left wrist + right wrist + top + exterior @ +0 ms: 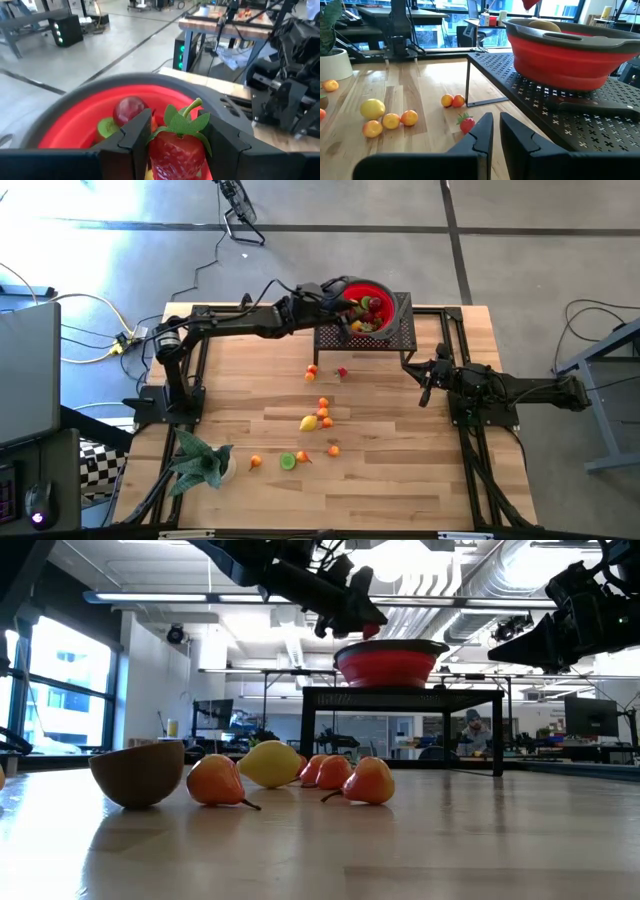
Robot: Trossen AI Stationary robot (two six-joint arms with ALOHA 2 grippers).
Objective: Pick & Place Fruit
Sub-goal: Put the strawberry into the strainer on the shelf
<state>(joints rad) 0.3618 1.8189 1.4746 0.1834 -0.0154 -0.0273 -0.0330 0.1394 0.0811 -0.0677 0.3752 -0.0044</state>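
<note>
Left wrist view: we have a strawberry [176, 147] clamped in the left gripper [175, 145], poised above the red bowl [75, 125].

That strawberry sits between the two dark fingers [134, 137], leaves up, over a bowl that already holds a dark-red plum [130, 110] and a cut kiwi [106, 127]. To finish this step well, we judge we should centre the berry over the bowl's hollow, not its grey rim, lower a little, then let go so it doesn't bounce out. From above, the bowl stands on a black perforated stand [395, 330] at the table's [430, 480] far edge, and more fruit lies loose mid-table: a yellow lemon [308, 422], small oranges [323, 403], another strawberry [342, 372]. Our right gripper [427, 385] waits beside the stand, fingers nearly together, grasping nothing.
</note>
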